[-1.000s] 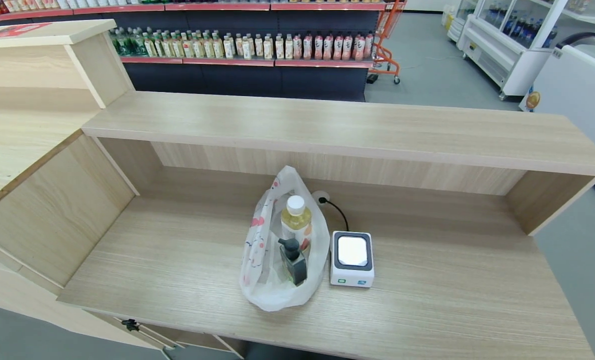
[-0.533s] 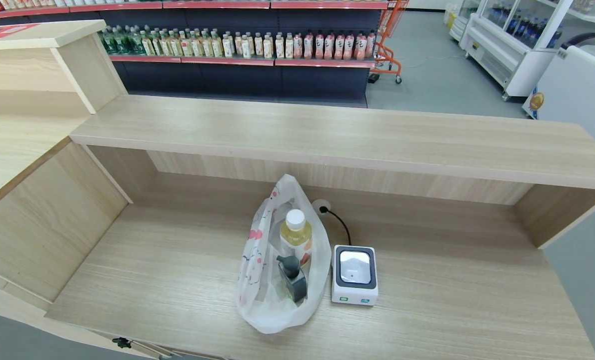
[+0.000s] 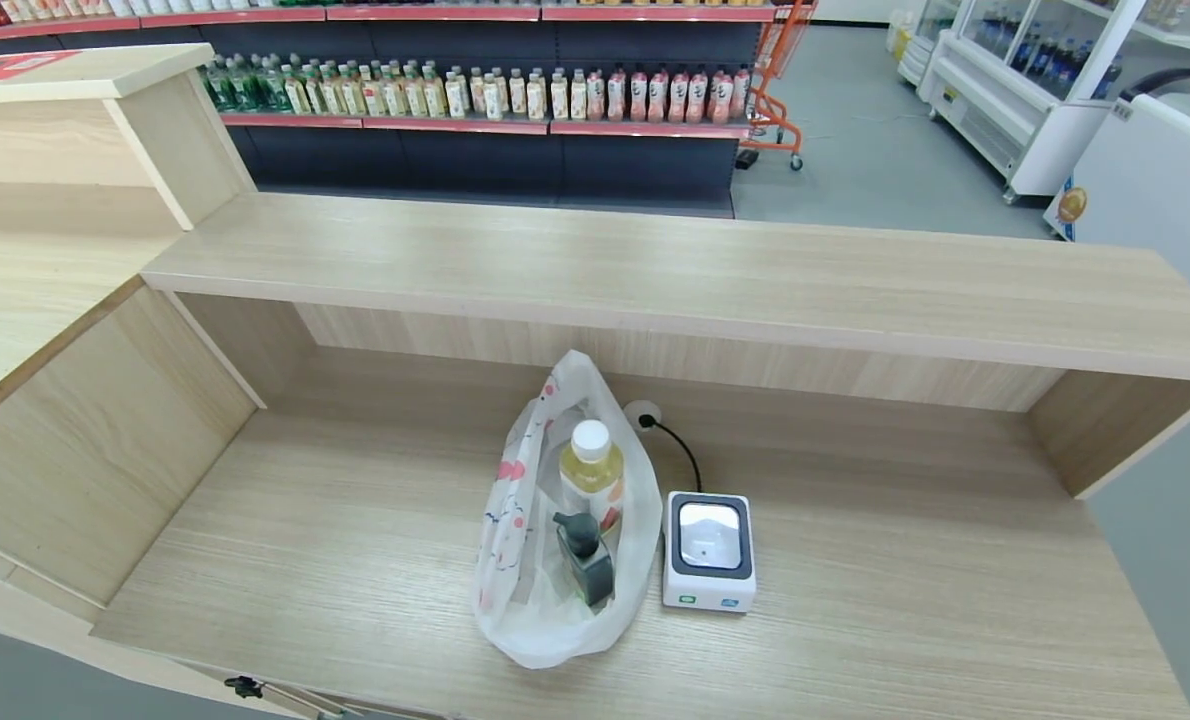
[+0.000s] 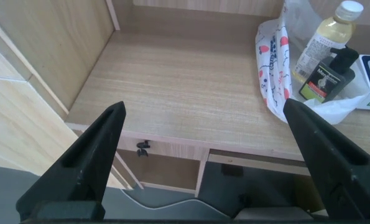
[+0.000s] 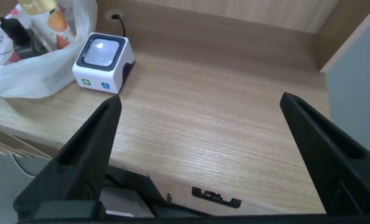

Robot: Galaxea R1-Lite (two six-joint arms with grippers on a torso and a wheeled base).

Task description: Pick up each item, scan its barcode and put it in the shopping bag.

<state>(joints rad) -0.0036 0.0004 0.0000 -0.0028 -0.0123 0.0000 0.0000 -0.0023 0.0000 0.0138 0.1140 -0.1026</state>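
The white shopping bag (image 3: 511,505) stands mid-surface (image 3: 335,540), holding a yellow drink bottle (image 3: 591,472) and a dark pump bottle (image 3: 587,562). A barcode scanner (image 3: 708,550) sits just beside it. The left gripper (image 4: 203,109) and right gripper (image 5: 200,101) hover at the near edge, jaws apart.

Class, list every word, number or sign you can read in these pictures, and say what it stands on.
No text is readable.
Drink bottle label: too blurred.
Pump bottle label: white print, too small.
Scanner: two small icons, green and blue, no legible words.
Shopping bag: red and dark pictures, no legible words.
Red sign on the raised counter end: blurred.
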